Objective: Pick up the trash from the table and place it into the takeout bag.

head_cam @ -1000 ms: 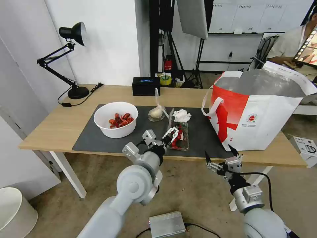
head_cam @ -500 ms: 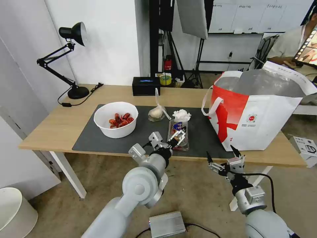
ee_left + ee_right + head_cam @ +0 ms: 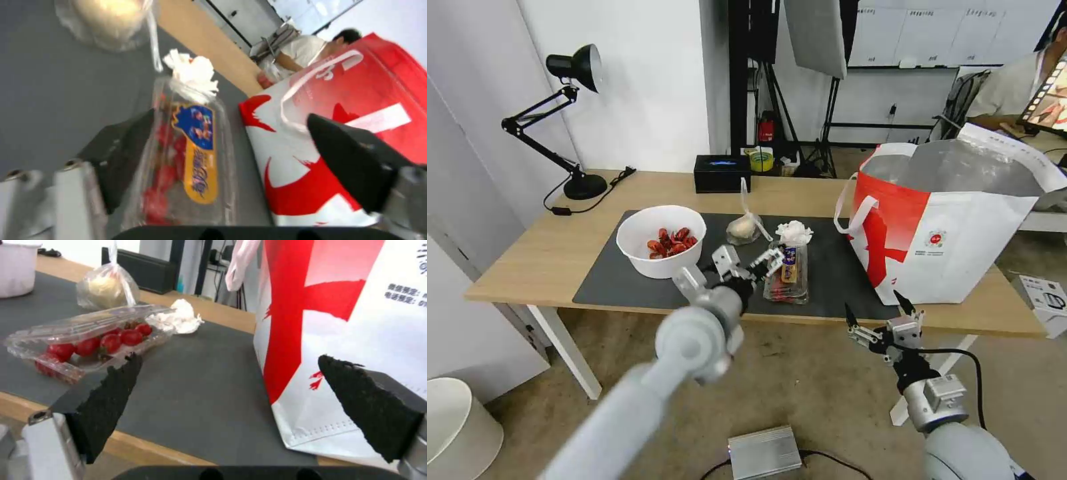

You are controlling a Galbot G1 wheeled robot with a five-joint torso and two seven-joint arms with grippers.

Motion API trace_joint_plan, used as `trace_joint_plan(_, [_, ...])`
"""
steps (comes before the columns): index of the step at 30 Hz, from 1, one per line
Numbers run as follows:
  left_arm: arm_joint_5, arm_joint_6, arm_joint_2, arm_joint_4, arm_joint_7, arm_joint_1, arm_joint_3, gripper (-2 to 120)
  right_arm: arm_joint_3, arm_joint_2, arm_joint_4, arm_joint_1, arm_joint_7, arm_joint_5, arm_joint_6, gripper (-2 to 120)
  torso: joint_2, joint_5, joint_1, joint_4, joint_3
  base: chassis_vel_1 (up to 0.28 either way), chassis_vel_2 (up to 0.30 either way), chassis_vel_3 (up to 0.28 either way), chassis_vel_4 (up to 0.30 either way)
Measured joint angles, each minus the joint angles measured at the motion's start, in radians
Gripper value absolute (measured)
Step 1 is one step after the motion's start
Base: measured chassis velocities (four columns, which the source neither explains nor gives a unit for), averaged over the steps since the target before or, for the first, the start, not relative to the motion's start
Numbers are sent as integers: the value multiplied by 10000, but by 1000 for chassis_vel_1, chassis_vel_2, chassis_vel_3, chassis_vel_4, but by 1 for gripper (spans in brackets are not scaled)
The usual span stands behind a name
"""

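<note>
The left gripper (image 3: 758, 261) has shifted left and farther over the mat (image 3: 627, 280) since the earlier frames; the clamshell (image 3: 788, 275) now shows its blue-and-yellow label. The clamshell is lying flat on the mat with its long axis running near to far, its far end touching the tissue (image 3: 794, 233). It is sitting just right of the left gripper, whose fingers are spread wide, one finger (image 3: 120, 156) beside the clamshell's left edge. The left arm is reaching up and forward across the table (image 3: 540, 257) edge. The right gripper (image 3: 882, 319) is hovering near the table's front edge, below the bag (image 3: 954, 227), fingers wide and empty.
</note>
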Motion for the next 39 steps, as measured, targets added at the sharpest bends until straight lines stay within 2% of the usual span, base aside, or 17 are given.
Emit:
trace_joint_plan(1, [79, 65, 186, 53, 98, -199, 148, 82, 36, 0, 27, -32, 0, 0, 0, 100, 0, 0, 1, 0, -1, 0, 0, 0, 0])
trace_joint_plan(4, [171, 137, 329, 95, 172, -367, 306, 77, 58, -2, 43, -46, 0, -1, 0, 100, 0, 0, 0, 0, 0, 0, 0, 0, 0])
trace_joint_plan(5, [494, 224, 547, 164, 360, -562, 604, 69, 72, -10, 53, -51, 0, 0, 0, 100, 0, -3, 0, 1, 0, 0, 0, 0, 0])
trace_joint_plan(7, [1054, 331, 935, 217, 818, -857, 1185, 61, 74, -3, 53, -28, 0, 0, 0, 100, 0, 1, 0, 0, 0, 0, 0, 0, 0])
trace_joint_plan(8, [1054, 331, 935, 217, 818, -857, 1185, 61, 74, -3, 53, -28, 0, 0, 0, 100, 0, 1, 0, 0, 0, 0, 0, 0, 0])
trace_joint_plan(12, [1830, 443, 1254, 412, 1575, -1163, 1844, 40, 23, 71, 72, -22, 0, 2, 0, 100, 0, 0, 0, 0, -1, 0, 0, 0, 0])
trace_joint_plan(13, [1830, 443, 1254, 412, 1575, -1163, 1844, 40, 23, 71, 72, -22, 0, 2, 0, 100, 0, 0, 0, 0, -1, 0, 0, 0, 0])
trace_joint_plan(16, [2321, 603, 1512, 546, 2289, -1374, 2208, 27, 35, 80, 114, -53, 0, 41, 0, 100, 0, 0, 0, 2, -1, 0, 0, 0, 0])
trace_joint_plan(18, [2407, 632, 1558, 572, 2404, -1440, 2330, 25, 40, 74, 116, -55, -1, 70, 0, 100, 1, 0, 0, 3, -1, 0, 0, 0, 0])
trace_joint_plan(19, [2614, 686, 1653, 662, 2681, -1664, 2662, 18, 51, 56, 115, -53, -1, 169, -7, 100, 0, 0, 0, 2, -1, 0, 0, 0, 0])
trace_joint_plan(21, [2720, 706, 1679, 712, 2790, -1777, 2832, 15, 52, 52, 115, -45, -1, 201, -11, 100, 0, 1, 0, 1, -1, 0, 0, 0, 0])
trace_joint_plan(22, [2743, 713, 1684, 724, 2814, -1803, 2873, 8, 53, 50, 116, -41, -1, 212, -12, 100, 0, 0, 0, 1, -1, 0, 0, 0, 0])
trace_joint_plan(23, [2743, 713, 1684, 724, 2814, -1803, 2873, 8, 53, 50, 116, -41, -1, 212, -12, 100, 0, 0, 0, 1, -1, 0, 0, 0, 0])
trace_joint_plan(24, [2825, 751, 1699, 776, 2892, -1897, 3025, 1, 59, 47, 115, -30, -1, 231, -13, 100, 0, 1, 0, 0, -1, 0, 0, 0, 0])
trace_joint_plan(27, [3174, 893, 1730, 975, 3083, -2104, 3338, 0, 114, 43, 118, -14, -1, 291, -22, 100, 0, 1, 1, 0, -1, 0, 0, 0, 0])
trace_joint_plan(39, [3689, 1154, 1902, 1351, 3344, -2301, 3604, 0, 382, -65, 173, -47, -1, 506, -29, 100, 0, 0, 0, 0, -1, 0, 0, 0, 0])
